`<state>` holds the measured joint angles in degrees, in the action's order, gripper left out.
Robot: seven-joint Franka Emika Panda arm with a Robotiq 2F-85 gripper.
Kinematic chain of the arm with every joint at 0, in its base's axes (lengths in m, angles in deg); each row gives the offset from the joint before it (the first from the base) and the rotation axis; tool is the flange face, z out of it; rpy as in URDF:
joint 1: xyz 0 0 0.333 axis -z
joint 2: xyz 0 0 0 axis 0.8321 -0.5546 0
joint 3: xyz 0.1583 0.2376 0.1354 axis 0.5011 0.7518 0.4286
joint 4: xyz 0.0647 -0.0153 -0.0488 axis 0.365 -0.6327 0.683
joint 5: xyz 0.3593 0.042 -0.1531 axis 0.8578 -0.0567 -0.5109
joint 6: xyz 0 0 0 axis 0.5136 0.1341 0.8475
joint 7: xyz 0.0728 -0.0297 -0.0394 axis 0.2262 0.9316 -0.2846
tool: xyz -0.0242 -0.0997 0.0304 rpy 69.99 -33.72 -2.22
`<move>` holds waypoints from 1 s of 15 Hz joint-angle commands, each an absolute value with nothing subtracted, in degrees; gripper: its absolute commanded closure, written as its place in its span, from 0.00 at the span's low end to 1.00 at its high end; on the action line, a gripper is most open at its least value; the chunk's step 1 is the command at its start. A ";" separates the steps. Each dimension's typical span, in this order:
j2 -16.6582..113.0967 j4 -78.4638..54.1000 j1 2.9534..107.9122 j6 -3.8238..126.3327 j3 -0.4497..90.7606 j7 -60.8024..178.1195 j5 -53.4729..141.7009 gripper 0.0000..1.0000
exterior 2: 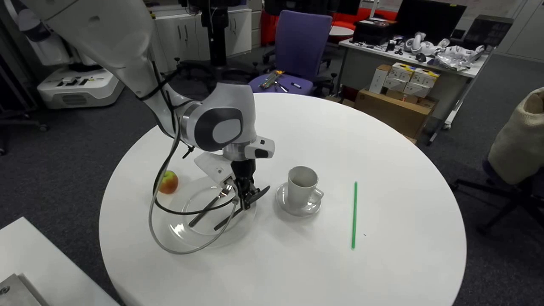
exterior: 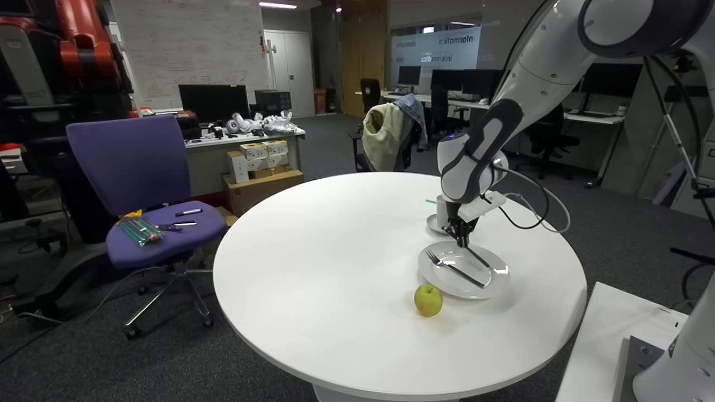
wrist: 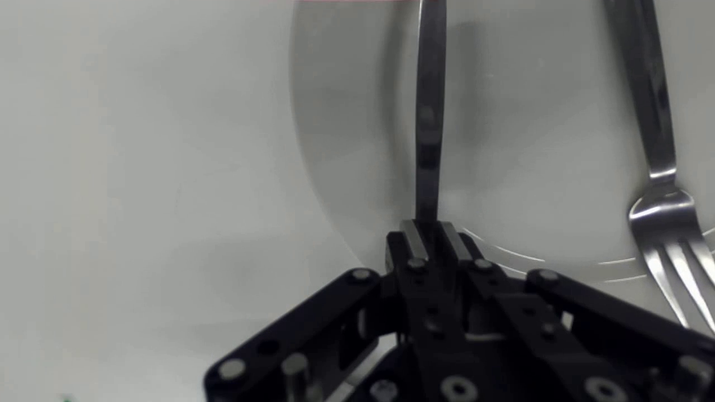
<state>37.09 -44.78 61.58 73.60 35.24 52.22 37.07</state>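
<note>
From the left in an exterior view, a red-and-green apple sits on the round white table, just beside a white plate. On that plate a fork lies loose, tines near the rim and handle running across. Next to the right comes the knife, roughly alongside the fork: its handle is over the plate, and its blade reaches past the rim. The gripper is at the plate's edge, its jaws pressed together on the knife and pinching it part-way along; in the wrist view the handle runs out from between them. Whether the knife touches the plate or is held just above it, I cannot tell. Farther right, a pale mug stands upright on a small saucer, and beyond these a thin green stick, perhaps a drinking straw, lies on the table. As for how far things have come, the hold on the knife looks made; the knife has not been let go of, nor is it clear of the plate. Apple, fork, mug, saucer and stick are all outside the grip.
</note>
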 commanded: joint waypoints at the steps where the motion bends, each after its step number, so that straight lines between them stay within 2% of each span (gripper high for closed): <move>1: 42.00 -46.97 61.74 69.67 34.20 56.63 34.24 0.97; 6: 41.90 -44.85 61.50 62.60 32.17 59.77 25.72 0.97; 15: 40.24 -42.23 61.80 64.86 31.01 60.25 13.87 0.97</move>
